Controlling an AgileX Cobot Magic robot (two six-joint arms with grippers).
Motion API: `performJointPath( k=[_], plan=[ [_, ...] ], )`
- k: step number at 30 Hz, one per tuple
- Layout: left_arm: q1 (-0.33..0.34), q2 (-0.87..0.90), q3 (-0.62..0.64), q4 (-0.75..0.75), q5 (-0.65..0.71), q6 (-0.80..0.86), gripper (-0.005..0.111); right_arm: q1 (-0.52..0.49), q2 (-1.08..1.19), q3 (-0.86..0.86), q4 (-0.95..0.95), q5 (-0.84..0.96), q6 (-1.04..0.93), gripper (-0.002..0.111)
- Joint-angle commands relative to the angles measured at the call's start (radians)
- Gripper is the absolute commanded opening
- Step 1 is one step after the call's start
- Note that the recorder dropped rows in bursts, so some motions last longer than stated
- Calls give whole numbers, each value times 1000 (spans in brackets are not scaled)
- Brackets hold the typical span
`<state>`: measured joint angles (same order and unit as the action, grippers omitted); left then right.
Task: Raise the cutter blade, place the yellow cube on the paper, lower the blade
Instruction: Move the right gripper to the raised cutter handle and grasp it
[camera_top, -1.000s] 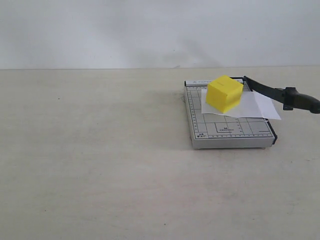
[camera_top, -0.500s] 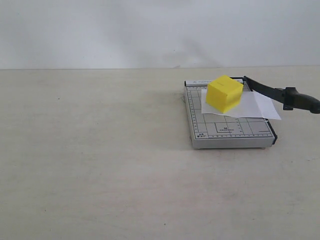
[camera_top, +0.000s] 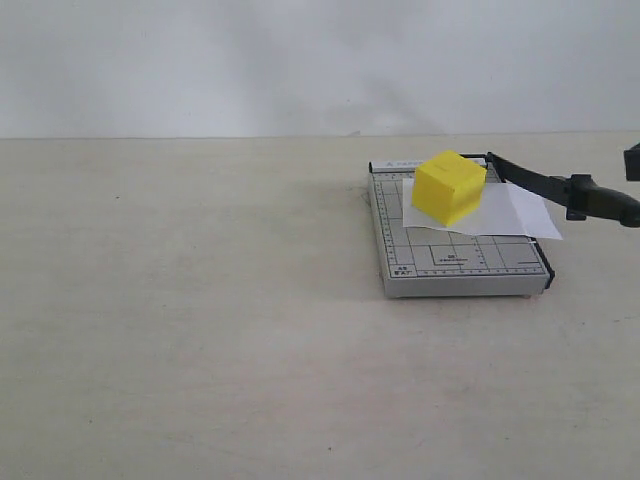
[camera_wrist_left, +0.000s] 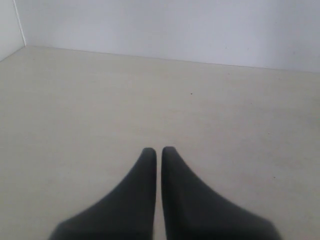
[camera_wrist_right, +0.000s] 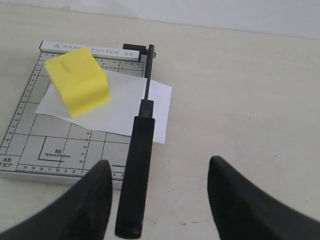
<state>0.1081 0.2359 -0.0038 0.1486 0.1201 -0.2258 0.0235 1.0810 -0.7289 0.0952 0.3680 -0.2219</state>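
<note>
Right of centre in exterior view, yellow cube (camera_top: 449, 186) sits on paper (camera_top: 520, 212); cutter blade (camera_top: 560, 188) raised alongside. Right pincer (camera_wrist_right: 160, 165) hangs part open short of it, gripping nothing; left pincer (camera_wrist_left: 158, 152) closed, empty. You risk clipping cube if lowering goes skewed.

You are bringing the right arm (camera_top: 632, 160) into the exterior view. A small dark part of it is now showing at the right edge, where nothing showed a second ago or half a second ago. It is hanging just above the handle end of the cutter blade (camera_top: 545, 185), apart from it.
</note>
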Motion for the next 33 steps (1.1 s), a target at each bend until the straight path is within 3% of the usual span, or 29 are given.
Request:
performJointPath(
  k=[1, 4, 9, 27, 29, 33],
  plan=[
    [-5, -8, 4, -10, -15, -11, 4, -3, 67, -52, 3, 56, 32, 56],
    [-5, -8, 4, -10, -15, -11, 4, -3, 120, -74, 3, 71, 32, 58],
    [-5, -8, 4, -10, -15, -11, 4, -3, 150, -120, 3, 82, 32, 75],
    [-5, -8, 4, -6, -15, -11, 4, -3, 257, -125, 82, 83, 77, 75],
    [-5, -8, 4, -6, -15, -11, 4, -3, 257, -125, 82, 87, 93, 70],
    [-5, -8, 4, -6, -15, -11, 4, -3, 257, -125, 78, 124, 90, 45]
  ],
)
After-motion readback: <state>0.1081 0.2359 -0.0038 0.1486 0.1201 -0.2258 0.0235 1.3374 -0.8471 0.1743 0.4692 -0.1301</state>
